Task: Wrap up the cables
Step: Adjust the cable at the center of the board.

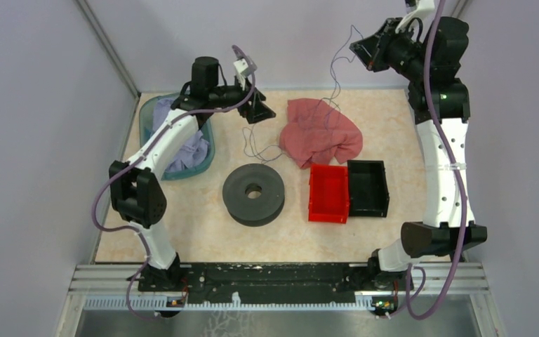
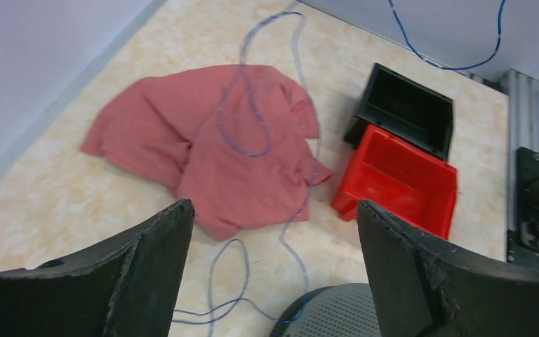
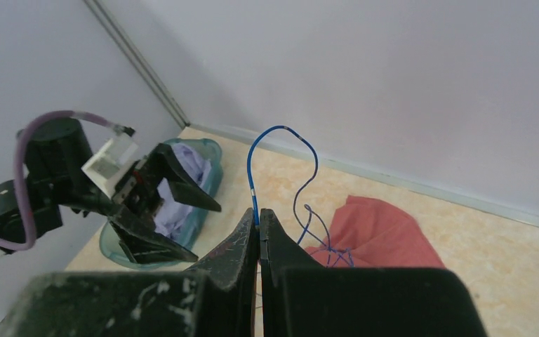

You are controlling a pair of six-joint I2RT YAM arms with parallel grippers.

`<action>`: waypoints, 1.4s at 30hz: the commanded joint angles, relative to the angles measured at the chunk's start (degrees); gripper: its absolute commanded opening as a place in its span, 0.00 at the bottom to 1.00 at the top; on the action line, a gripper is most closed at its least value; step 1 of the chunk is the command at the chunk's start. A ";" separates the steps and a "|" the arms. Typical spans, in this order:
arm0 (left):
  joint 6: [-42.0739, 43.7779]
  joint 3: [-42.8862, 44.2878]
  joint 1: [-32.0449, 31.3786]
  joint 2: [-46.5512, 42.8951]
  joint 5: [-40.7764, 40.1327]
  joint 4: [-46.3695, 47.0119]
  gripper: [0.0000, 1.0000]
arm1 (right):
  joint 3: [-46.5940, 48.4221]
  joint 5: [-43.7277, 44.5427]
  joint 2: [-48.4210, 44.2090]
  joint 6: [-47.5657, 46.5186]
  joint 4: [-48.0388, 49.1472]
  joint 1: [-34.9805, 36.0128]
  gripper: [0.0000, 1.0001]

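Standing here, I can make out no writing at all: no words, numbers, labels or brand marks on the red bin (image 1: 328, 196), black bin (image 1: 368, 189), round spool (image 1: 237, 198) or pink cloth (image 1: 319, 133).

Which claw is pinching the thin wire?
The right gripper. Its fingers are shut tight on the cable, which loops up from them. The left gripper is wide open and holds nothing.
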 commanded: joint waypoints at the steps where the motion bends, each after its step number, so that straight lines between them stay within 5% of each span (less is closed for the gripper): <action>1: -6.12 -3.75 -2.75 -0.78 6.18 6.98 0.89 | 4.79 -4.07 -0.77 2.99 4.37 0.40 0.00; 20: -12.01 -11.07 -15.65 5.21 4.43 20.88 0.70 | 7.57 -4.66 -2.42 5.81 3.80 0.36 0.00; 31: 7.44 -23.02 -12.16 -3.55 4.17 14.70 0.82 | 6.44 -0.44 -3.93 2.46 1.66 -0.03 0.00; 35: 14.71 -26.10 -12.11 -6.80 4.28 11.63 0.81 | 5.35 -1.71 -3.91 3.88 2.76 -0.08 0.00; 42: 14.54 -21.37 -16.12 -3.98 8.98 9.41 0.70 | 2.12 -7.83 -3.88 8.48 7.28 -0.24 0.00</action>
